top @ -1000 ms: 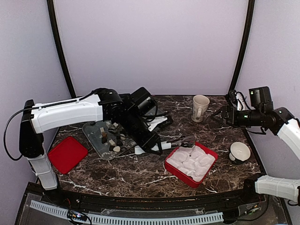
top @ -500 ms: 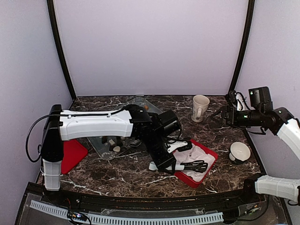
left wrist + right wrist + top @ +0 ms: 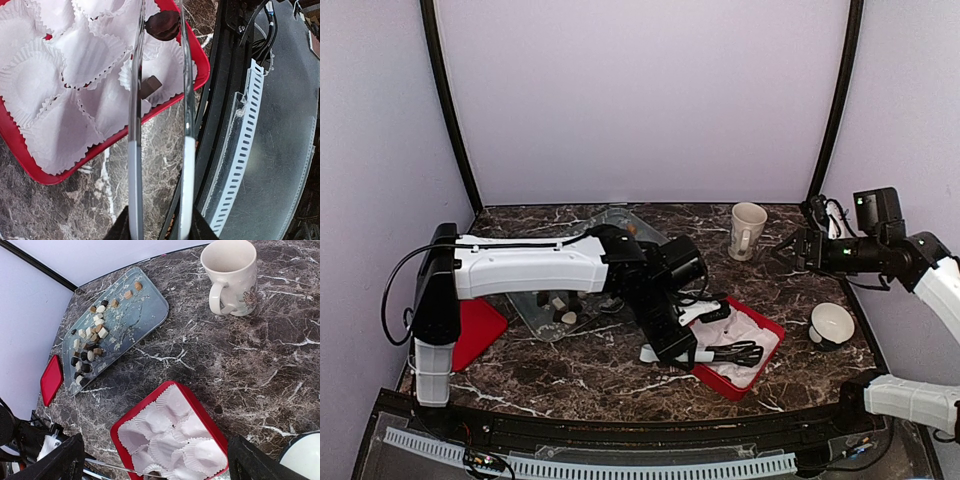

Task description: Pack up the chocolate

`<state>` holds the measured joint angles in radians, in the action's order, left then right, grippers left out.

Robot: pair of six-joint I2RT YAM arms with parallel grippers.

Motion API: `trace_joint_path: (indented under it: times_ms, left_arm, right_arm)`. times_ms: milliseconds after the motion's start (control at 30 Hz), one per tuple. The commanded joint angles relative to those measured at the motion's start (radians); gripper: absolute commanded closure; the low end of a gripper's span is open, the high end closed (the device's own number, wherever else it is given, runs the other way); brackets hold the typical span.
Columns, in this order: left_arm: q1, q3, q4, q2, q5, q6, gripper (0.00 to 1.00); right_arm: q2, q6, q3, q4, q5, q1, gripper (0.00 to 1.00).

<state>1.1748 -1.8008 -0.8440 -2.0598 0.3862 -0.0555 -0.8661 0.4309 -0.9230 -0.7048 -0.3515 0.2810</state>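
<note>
Overhead, dark marble tabletop (image 3: pixel 570 372), lilac walls (image 3: pixel 640 100); left pincer (image 3: pixel 670 340) clamps tongs (image 3: pixel 134 125) holding chocolate (image 3: pixel 162 25); right pincer (image 3: pixel 780 250) agape.

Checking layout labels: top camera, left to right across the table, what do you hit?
red lid → clear tray → red box → white bowl. Mug skipped: overlaps the box's span.

Long white left arm (image 3: pixel 520 265) stretched across clear glass tray (image 3: pixel 150 310): middle blocked from above, back corner exposed. Left gripper (image 3: pixel 672 348) clamping metal tongs (image 3: pixel 186 100), crowding near corner of red square box (image 3: pixel 718 384); far white paper cups (image 3: pixel 172 405) open from above. Cream mug (image 3: pixel 748 230) upright at back, bare marble table (image 3: pixel 260 365) between it and box. White bowl (image 3: pixel 832 322) near box's right side. Right gripper (image 3: pixel 782 250), jaws spread, airborne beside mug.
</note>
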Motion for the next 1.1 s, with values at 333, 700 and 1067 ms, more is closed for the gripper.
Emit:
trace_joint_path:
  times_ms: [333, 700, 1067]
  left_arm:
    - [0.000, -0.043, 0.025, -0.008, 0.011, -0.004, 0.60]
    - [-0.041, -0.045, -0.010, 0.079, -0.028, -0.032, 0.60]
    - [-0.285, 0.217, 0.010, 0.397, -0.133, -0.158, 0.61]
  right_arm:
    - [0.021, 0.011, 0.005, -0.007, 0.003, -0.005, 0.00]
    - [0.015, 0.012, 0.002, 0.010, -0.008, -0.005, 0.00]
    - [-0.017, 0.004, 0.001, 0.058, -0.023, -0.006, 0.00]
